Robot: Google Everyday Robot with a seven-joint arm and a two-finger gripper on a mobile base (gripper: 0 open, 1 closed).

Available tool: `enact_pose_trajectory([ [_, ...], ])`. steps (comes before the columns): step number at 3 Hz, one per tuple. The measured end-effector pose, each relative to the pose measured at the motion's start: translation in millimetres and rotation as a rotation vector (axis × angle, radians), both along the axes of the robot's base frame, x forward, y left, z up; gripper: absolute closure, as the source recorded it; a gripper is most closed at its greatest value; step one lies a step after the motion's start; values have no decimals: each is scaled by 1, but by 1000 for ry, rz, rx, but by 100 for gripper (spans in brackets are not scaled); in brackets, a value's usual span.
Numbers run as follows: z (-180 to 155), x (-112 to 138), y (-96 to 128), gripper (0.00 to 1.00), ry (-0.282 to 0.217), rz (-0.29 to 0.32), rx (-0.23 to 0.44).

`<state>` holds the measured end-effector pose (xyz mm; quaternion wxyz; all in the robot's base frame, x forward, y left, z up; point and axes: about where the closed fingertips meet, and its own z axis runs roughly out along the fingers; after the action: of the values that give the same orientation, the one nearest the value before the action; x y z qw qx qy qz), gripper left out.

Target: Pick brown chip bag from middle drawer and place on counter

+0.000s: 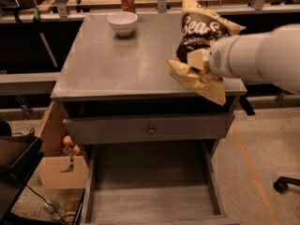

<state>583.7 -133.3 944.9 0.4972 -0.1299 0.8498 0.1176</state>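
The brown chip bag (199, 32) hangs upright over the right side of the counter (122, 62), dark brown in the middle with tan ends. My gripper (200, 61) comes in from the right on the white arm (253, 55) and is shut on the bag's lower part; the bag hides most of its fingers. The bag's lower tan end overhangs the counter's front right corner. The middle drawer (150, 198) stands pulled open below, and its plank floor is bare.
A white bowl (122, 22) sits at the counter's far left, with a red soda can (127, 1) behind it. A closed drawer front with a round knob (150, 130) is above the open drawer. A cardboard box (58, 165) stands on the floor at left.
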Motion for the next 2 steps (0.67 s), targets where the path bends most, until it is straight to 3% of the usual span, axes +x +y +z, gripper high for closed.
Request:
enact_pose_trajectory([
  [1,-10,61,33,100,70,97,-98],
  [2,-15,109,81,100,107,243,-245],
])
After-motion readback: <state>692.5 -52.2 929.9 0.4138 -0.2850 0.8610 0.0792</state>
